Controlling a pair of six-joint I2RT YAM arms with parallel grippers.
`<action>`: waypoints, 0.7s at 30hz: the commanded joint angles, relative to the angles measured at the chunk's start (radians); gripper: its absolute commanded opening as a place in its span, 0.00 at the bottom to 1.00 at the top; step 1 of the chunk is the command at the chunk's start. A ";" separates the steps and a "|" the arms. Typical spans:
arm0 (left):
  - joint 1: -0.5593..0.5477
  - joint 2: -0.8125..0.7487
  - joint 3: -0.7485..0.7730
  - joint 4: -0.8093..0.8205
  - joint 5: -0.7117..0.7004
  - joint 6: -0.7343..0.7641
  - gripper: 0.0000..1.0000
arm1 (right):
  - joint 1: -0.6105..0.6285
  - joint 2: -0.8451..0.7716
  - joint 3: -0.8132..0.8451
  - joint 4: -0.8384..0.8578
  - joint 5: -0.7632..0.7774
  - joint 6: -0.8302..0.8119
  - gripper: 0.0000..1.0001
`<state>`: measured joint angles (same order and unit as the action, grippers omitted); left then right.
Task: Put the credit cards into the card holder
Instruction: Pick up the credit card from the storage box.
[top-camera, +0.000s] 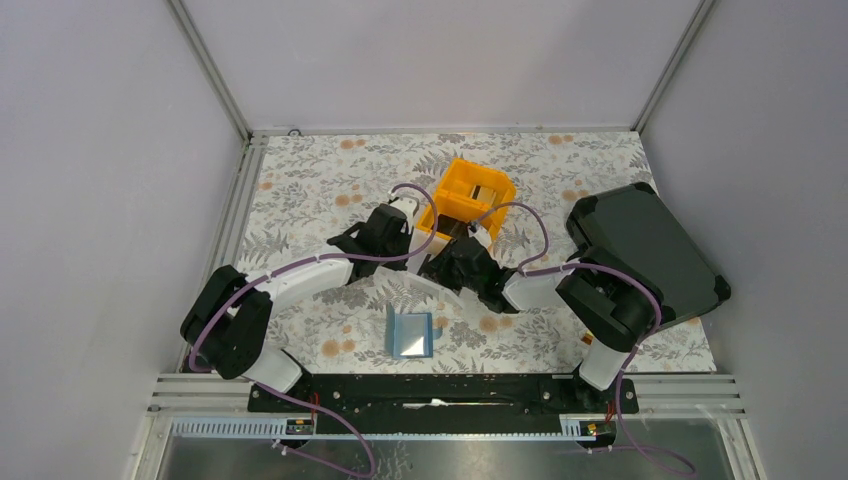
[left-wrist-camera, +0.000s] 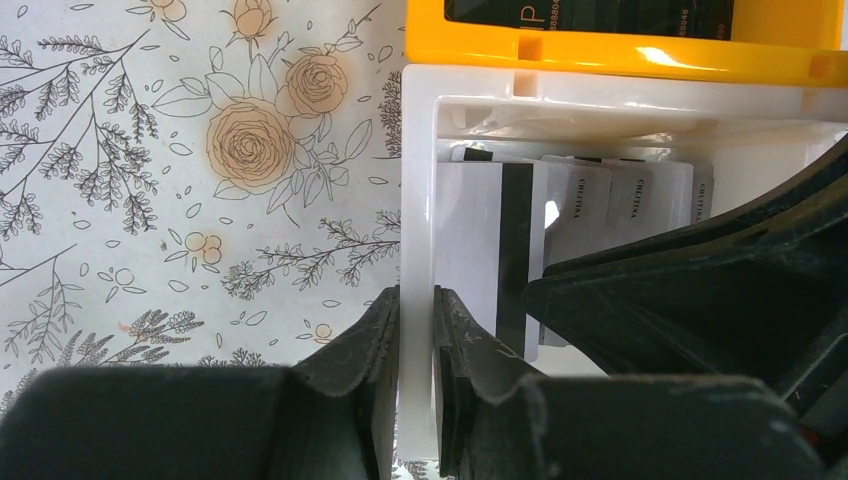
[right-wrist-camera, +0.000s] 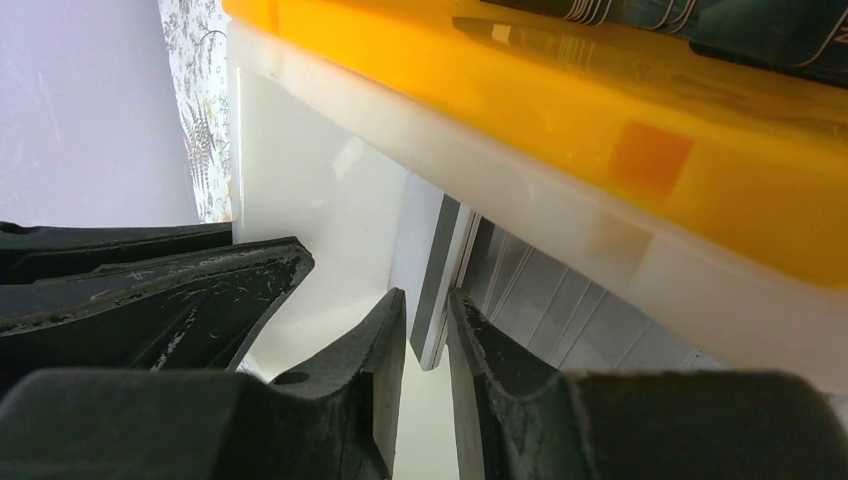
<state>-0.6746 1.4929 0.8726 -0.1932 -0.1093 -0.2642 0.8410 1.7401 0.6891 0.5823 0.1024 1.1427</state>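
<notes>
1 card (right-wrist-camera: 441, 275) between right gripper (right-wrist-camera: 427, 312) jaws, hold unclear; left gripper (left-wrist-camera: 416, 308) clamping white bin (left-wrist-camera: 418, 160)

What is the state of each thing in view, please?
Holder: open, lying flat.
Orange bin: holds dark cards.
White bin: holds pale cards.
Case: closed.
Left claw: shut on white bin's wall.
Right claw: astride one pale card, grip unclear.

You're viewing from above, behind the arms (top-camera: 300, 272); both wrist cameras are closely facing one white bin (left-wrist-camera: 418, 150) holding credit cards (left-wrist-camera: 478, 235).
</notes>
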 joint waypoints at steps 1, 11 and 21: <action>-0.014 -0.025 -0.012 0.032 0.035 0.000 0.00 | 0.013 -0.010 0.007 0.095 -0.047 -0.027 0.29; -0.014 -0.029 -0.017 0.031 0.033 -0.003 0.00 | 0.018 0.018 -0.084 0.289 -0.027 0.011 0.27; -0.014 -0.034 -0.017 0.028 0.030 -0.003 0.00 | 0.018 0.056 -0.002 0.083 -0.008 0.051 0.35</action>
<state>-0.6754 1.4872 0.8639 -0.1890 -0.1146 -0.2607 0.8429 1.7554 0.6384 0.7425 0.0902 1.1614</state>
